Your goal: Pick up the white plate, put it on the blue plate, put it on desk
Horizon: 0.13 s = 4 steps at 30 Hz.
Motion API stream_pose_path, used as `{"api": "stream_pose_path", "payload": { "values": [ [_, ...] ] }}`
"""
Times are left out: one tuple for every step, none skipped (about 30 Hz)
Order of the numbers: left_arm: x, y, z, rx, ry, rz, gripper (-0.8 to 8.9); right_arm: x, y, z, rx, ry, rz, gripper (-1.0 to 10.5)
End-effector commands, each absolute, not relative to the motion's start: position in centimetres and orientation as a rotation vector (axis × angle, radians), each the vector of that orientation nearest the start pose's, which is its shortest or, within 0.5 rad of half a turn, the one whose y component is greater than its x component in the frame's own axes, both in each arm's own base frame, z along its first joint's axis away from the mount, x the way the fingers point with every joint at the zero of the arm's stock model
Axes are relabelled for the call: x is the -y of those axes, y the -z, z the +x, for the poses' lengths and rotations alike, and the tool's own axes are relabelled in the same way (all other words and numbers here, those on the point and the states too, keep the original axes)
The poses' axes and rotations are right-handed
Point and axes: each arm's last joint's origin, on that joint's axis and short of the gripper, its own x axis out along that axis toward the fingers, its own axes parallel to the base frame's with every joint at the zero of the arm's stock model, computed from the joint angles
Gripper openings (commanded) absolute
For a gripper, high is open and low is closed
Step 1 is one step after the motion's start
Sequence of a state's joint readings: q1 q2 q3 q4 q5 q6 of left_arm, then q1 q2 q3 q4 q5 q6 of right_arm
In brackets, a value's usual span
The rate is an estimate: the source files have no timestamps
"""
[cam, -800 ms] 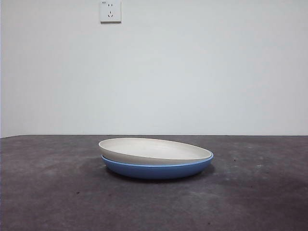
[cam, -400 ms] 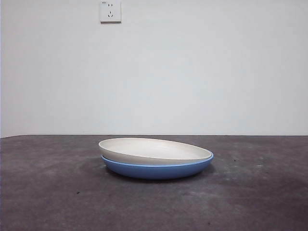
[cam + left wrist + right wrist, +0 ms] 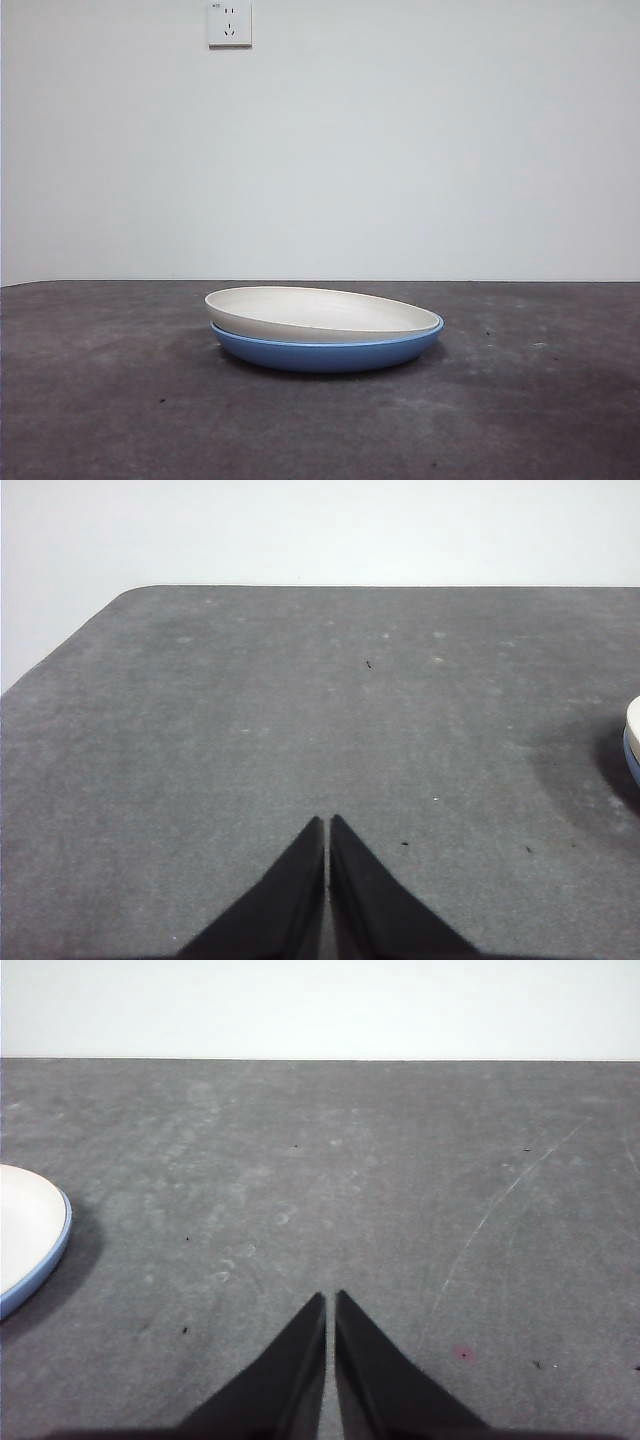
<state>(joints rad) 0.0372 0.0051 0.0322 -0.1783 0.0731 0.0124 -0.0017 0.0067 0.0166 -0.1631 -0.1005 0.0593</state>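
Near desk: the desk [image 3: 120,420] runs bare and mottled from the front edge up to the plates, nothing standing on it.

Stack: the white plate [image 3: 318,311] sits nested in the blue plate [image 3: 325,354] at the middle of the desk, tilted, its left rim riding higher than its right, where a thin blue edge shows past it.

Change: none that I can see; the stack lies just as it did a second ago, and no arm has come into the front view.

Meaning for the task: I judge the stacking step done and the plates set down; the tilt suggests the white plate is not fully seated, though it looks steady.

Left gripper: the left gripper [image 3: 327,822] hangs over bare desk well to one side, jaws pressed together and empty; only a sliver of the stack shows at the edge of its view.

Right gripper: the right gripper [image 3: 331,1298] is likewise closed on nothing, over open desk on the other side, with the stack's rim at the edge of its view.

Room: wide clear desk on both sides of the stack.

Far: the desk's back edge meets a plain wall carrying a wall socket [image 3: 229,23].
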Motion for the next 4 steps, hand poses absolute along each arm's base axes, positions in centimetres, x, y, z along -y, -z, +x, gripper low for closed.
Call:
{"api": "stream_pose_path", "payload": {
  "values": [
    [-0.18,-14.94,9.56,-0.178,0.031,0.0,0.1,-0.25,-15.22,9.6,-0.151,-0.09,0.078,0.1],
    [-0.18,-14.94,9.56,-0.178,0.031,0.0,0.1,-0.25,-15.22,9.6,-0.151,-0.09,0.079,0.1],
    [-0.18,-14.94,9.56,-0.178,0.031,0.0,0.1,-0.25,-15.22,9.6,-0.151,-0.09,0.079,0.1],
    [-0.18,-14.94,9.56,-0.178,0.031,0.0,0.1,-0.25,-15.22,9.6,-0.151,-0.09,0.079,0.1]
  ]
}}
